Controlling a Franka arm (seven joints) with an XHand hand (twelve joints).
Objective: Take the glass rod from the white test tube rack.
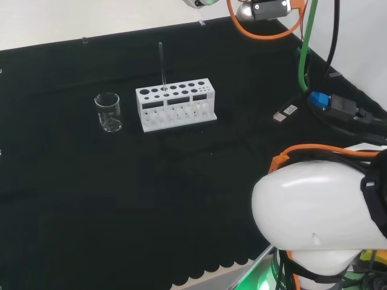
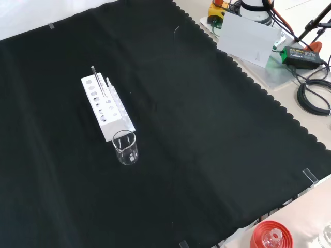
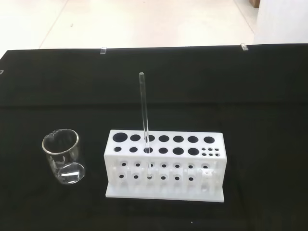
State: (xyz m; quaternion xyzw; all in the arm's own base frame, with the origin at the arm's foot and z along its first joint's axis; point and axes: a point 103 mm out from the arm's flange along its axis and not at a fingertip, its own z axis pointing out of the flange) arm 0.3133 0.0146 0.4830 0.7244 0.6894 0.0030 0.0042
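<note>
Wrist view, near to far: white test tube rack [image 3: 164, 166] sits closest, front face w/ rows of small holes, top w/ two rows of larger holes. The glass rod [image 3: 144, 115] stands in a front-row hole toward the beaker end, nearly upright w/ a slight lean; most of its length is clear above the rack, prob. so fingers can pinch it up high w/o touching the rack. Empty glass beaker [image 3: 62, 156] stands just beside the rack's end, apart from it, so it shouldn't obstruct a straight upward pull. Beyond both, bare black cloth of the desk [image 3: 240, 86] to its far edge. Head view agrees: rod [image 1: 162, 63] still in rack [image 1: 176, 104], untouched. Robot hand: can't tell finger state. Judging by the untouched rod, approach not yet begun.
</note>
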